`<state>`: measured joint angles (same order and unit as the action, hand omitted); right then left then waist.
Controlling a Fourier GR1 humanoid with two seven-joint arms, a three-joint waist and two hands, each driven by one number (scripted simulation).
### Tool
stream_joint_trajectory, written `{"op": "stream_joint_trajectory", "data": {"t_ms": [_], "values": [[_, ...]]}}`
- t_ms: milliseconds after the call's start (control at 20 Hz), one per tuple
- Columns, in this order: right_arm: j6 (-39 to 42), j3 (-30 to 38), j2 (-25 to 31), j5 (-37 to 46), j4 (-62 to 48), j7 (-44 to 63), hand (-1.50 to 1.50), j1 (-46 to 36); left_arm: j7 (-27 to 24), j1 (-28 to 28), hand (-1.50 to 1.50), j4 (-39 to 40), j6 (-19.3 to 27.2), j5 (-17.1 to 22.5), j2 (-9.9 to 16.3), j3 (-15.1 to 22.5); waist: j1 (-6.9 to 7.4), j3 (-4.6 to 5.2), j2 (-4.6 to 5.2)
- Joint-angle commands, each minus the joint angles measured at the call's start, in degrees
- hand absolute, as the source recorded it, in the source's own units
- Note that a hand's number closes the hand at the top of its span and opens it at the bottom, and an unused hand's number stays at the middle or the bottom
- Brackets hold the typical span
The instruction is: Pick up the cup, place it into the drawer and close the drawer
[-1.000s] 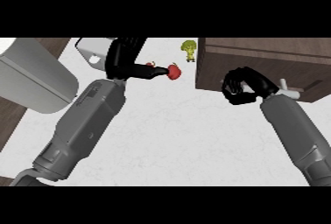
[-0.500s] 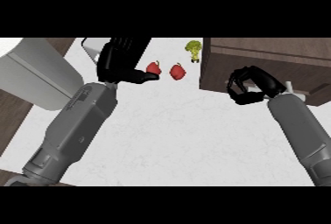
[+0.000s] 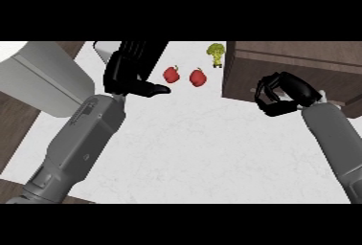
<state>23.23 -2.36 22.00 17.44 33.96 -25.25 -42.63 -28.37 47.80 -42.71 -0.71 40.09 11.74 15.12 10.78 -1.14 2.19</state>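
Worktop (image 3: 191, 143): white, faintly mottled surface filling the middle of the head view; dark wood shows past its left edge.

Left robot hand (image 3: 130, 72): black, on a grey forearm, over the upper left part of the worktop. Fingers straight and pointing away, thumb stuck out sideways toward the red items. Open, holding nothing visible.

Right robot hand (image 3: 283, 93): black, on a grey forearm, at the worktop's right edge, over the front of the dark wooden cabinet (image 3: 297, 64). Fingers curled inward into a loose hook; no object can be seen inside them.

Red items, two: left one (image 3: 170, 74) and right one (image 3: 198, 78), small, rounded, side by side on the worktop, just right of the left robot hand's thumb. Their exact kind cannot be told.

Yellow-green object (image 3: 216, 51): small, broccoli-like, at the worktop's far edge, beside the cabinet's upper left corner.

Pale grey box-like body (image 3: 39, 79): left of the worktop, behind the left forearm.

Cup: cannot be made out with certainty.
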Motion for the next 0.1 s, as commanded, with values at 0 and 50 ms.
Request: {"op": "stream_joint_trajectory", "data": {"t_ms": [0,50], "values": [[-6.65,5.00,6.78,0.37,-1.63,4.51,1.50,-10.07,0.16,-0.80,-1.50,-0.85,-1.13,0.09,0.18,0.34,2.25,0.96,0.61],[-6.68,4.53,6.71,0.81,-1.83,4.84,1.50,-9.64,0.03,-0.83,-1.50,-1.02,-0.88,-0.01,0.33,0.27,1.77,0.96,0.50]]}}
